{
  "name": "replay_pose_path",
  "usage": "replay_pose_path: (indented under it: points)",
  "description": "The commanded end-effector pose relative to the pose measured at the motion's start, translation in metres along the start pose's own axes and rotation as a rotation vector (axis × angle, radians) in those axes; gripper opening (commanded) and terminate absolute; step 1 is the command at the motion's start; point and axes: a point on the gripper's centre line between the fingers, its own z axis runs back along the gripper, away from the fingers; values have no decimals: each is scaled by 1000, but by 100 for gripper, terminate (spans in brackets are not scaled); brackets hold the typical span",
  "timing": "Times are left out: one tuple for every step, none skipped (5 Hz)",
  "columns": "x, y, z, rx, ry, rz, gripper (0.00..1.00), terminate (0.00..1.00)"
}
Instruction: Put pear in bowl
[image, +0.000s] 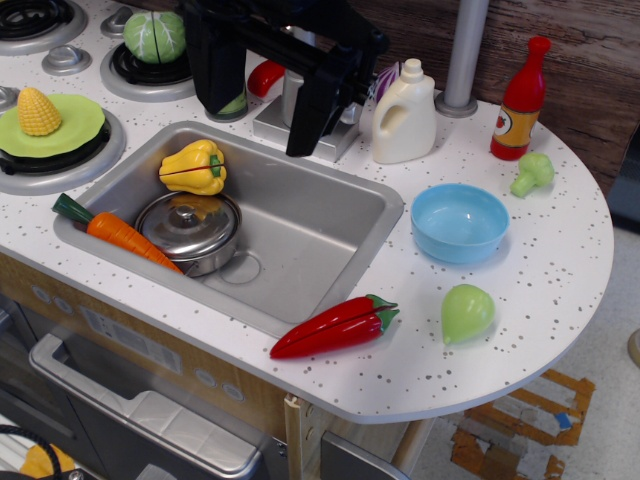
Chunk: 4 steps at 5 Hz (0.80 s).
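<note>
Where the speckled white counter (560, 250) curves round at the right, the pear (467, 312) is seen lying on its side, near the front edge and untouched. The bowl (460, 222) is set just behind it, farther from the viewer, upright and with nothing inside; the two are close but apart. A red chili pepper (335, 327) is laid to the left of the pear, on the strip of counter between the sink (330, 240) and the front edge. A small broccoli (533, 173) is placed to the right of the bowl, with a red sauce bottle (521, 100) standing behind it and a white jug (404, 113) farther left.

Inside the sink, a lidded steel pot (190, 232) is seated at the near left, a carrot (115, 232) is leaned against the sink's left rim beside it, and a yellow bell pepper (194, 166) is found just behind the pot. On the far left, a corn cob (38, 110) is rested on a green plate (75, 125), and a cabbage (154, 36) is set on a burner.

The black end effector (270, 110) is held above the far rim of the sink, well apart from pear and bowl. Its fingers are pointed downward with a wide gap between them, and nothing is gripped.
</note>
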Motion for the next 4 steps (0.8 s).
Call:
replay_pose_path:
  points:
    - [0,0,0,0,0,0,100,0]
    - [24,-39,-4,41,-29,41,100,0]
    - [48,-76,-13,7,-42,66,100,0]
    - [65,-105,-30,-20,-50,77,100,0]
